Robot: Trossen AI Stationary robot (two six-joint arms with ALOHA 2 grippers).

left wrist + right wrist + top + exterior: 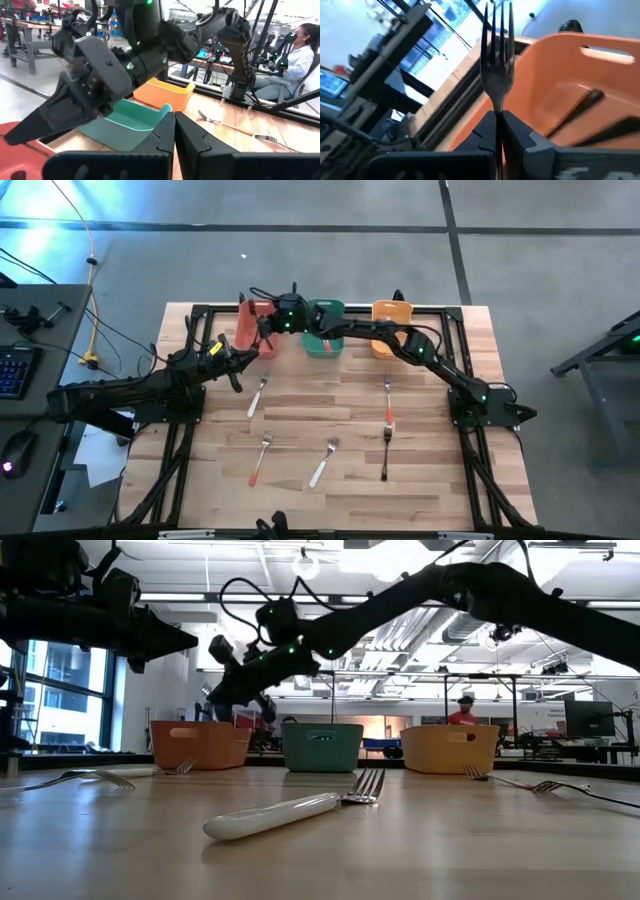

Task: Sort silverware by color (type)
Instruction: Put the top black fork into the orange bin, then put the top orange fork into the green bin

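Note:
My right gripper (263, 332) reaches across to the far left and hovers over the red bin (252, 327), shut on a fork (496, 60) whose silver tines point away from the wrist. Dark handles (580, 107) lie inside the red bin (600, 75). My left gripper (237, 372) waits shut at the left, close to the right gripper, holding nothing. On the table lie a white-handled fork (257, 396), a red-handled fork (260, 459), a white-handled piece (324, 463), a red-handled fork (388, 404) and a black-handled fork (385, 452). My right gripper pinches the fork between its two fingers just below the neck (495, 105); the fingers hide the handle. The fingers lie along the fork, and its head sticks out past the fingertips. The fork is lifted clear, above the red bin's rim.
A green bin (323, 327) and an orange bin (392, 320) stand beside the red one along the far edge. The right arm (400, 340) stretches over the bins. A person (300, 55) sits beyond the table.

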